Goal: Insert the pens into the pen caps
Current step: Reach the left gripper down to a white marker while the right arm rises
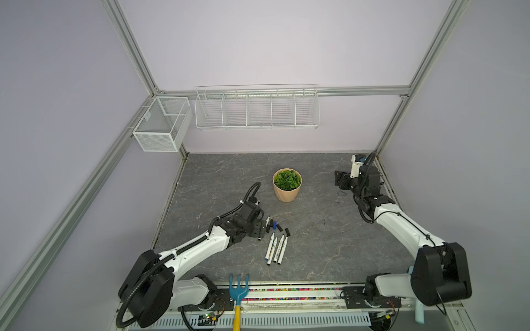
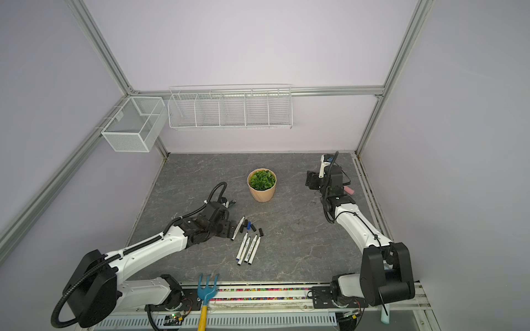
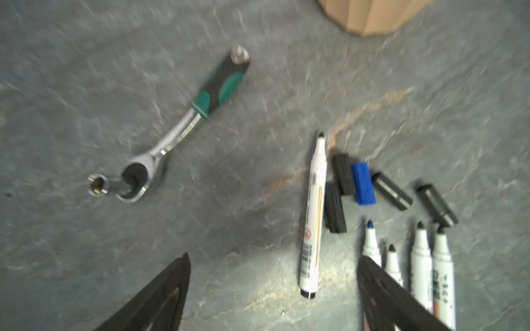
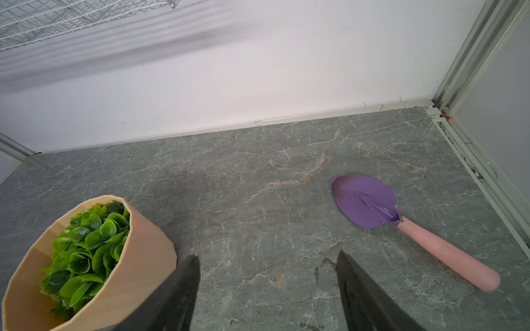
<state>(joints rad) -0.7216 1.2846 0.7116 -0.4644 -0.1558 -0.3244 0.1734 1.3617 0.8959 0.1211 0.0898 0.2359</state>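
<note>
Five pens [image 1: 270, 248] and five caps [image 1: 287, 232], four black, one blue, lie just below centre. Left gripper [image 3: 274, 258] and right gripper [image 4: 268, 255] gape empty.

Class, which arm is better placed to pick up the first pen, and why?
Left. The left gripper, open, hovers at the pens and caps; the right gripper, also open, is across the table beyond the pot, no pen near it.

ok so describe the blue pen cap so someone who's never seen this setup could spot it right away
Start at the potted plant in the middle and look toward the front edge, where white pens lie beside a row of short caps. The blue cap sits in that row; every other cap there is black.
</note>
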